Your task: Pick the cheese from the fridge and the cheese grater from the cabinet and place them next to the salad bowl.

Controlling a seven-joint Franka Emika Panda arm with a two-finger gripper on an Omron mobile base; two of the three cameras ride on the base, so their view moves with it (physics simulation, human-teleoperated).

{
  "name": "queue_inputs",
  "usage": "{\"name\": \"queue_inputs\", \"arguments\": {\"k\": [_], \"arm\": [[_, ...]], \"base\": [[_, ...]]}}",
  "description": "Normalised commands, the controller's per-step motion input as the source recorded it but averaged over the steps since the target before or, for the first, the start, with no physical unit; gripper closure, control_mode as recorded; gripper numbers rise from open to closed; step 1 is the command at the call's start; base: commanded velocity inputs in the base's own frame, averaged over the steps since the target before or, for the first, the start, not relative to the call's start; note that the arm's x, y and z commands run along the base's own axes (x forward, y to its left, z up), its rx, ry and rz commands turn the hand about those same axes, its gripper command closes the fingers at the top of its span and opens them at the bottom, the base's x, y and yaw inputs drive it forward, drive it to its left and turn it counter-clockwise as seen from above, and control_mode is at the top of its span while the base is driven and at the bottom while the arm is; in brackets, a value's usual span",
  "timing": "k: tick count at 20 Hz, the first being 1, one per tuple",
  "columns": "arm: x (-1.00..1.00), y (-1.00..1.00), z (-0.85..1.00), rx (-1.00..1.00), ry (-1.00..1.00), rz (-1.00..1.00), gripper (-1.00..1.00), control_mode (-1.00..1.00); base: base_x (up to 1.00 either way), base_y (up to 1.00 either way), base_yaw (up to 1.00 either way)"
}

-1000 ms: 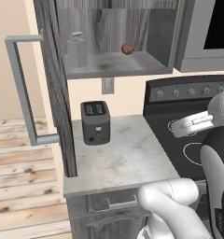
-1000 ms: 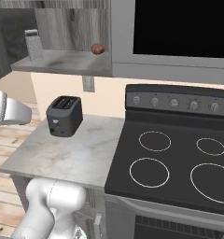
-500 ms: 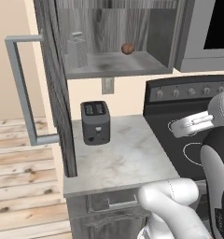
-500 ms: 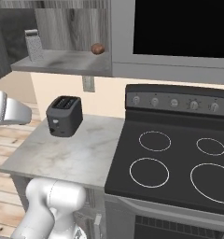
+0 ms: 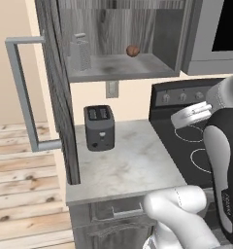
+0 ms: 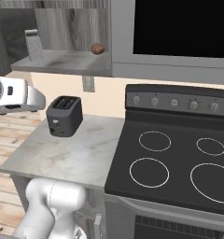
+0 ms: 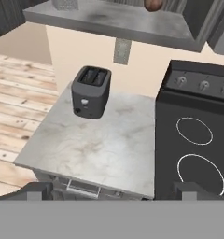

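Kitchen corner, cabinet [image 5: 60,87] door swung open, only the arm moved over the last second.

Cheese grater [image 5: 80,51] stands upright on the cabinet shelf [image 5: 123,68], long axis vertical, handle at 12 o'clock, broad perforated face toward the room; a small brown round item [image 5: 132,50] lies well apart at its 3 o'clock. Toaster [image 5: 99,127] sits on the counter [image 5: 123,165] at the grater's 6 o'clock, stove [image 6: 179,158] beyond. End effector [image 7: 111,189] hovers in front of the counter, fingers spread wide, empty. The arm's movement suggests the reach for the grater has begun.
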Motion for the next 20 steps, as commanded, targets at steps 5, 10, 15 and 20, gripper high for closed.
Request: {"name": "queue_inputs", "arguments": {"k": [5,10,15,20], "arm": [[1.0,0.0,0.05,0.06,-0.05,0.13,-1.0,-1.0],[0.97,0.16,0.0,0.0,-0.12,-0.02,-1.0,-1.0],[0.05,0.12,0.12,0.07,-0.04,0.12,-1.0,-1.0],[0.0,0.0,0.37,0.17,-0.14,0.24,-1.0,-1.0]], "base": [[0.0,0.0,0.0],[0.0,0.0,0.0],[0.0,0.0,0.0],[0.0,0.0,0.0]]}}
